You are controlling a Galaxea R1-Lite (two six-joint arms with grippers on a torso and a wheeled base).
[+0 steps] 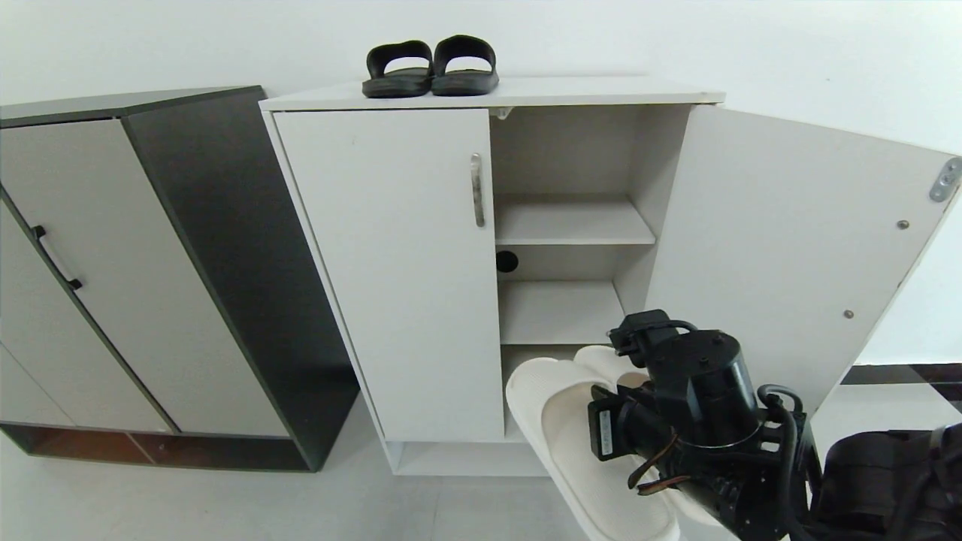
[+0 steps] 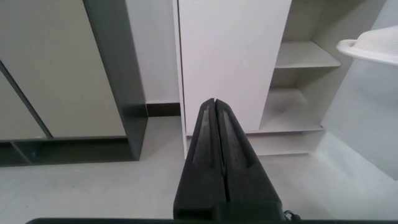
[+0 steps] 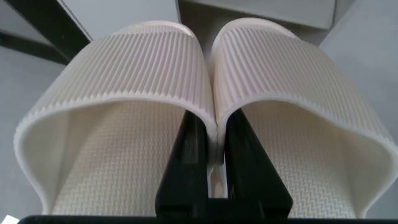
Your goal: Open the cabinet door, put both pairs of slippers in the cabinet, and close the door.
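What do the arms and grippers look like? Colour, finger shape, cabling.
All black. Left gripper: two long flat fingers tapering to a rounded tip, ridged lengthwise. Right gripper: same black slab-like fingers. Right arm: cylindrical wrist housing with small screws on its cap, a boxy module with a white label, looped black cables and a thin brown wire.

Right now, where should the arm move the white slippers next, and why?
Probably ease the right gripper forward toward the middle shelf. It is shut on the white slippers, the right door stands open, and the slippers hang just outside the cabinet.
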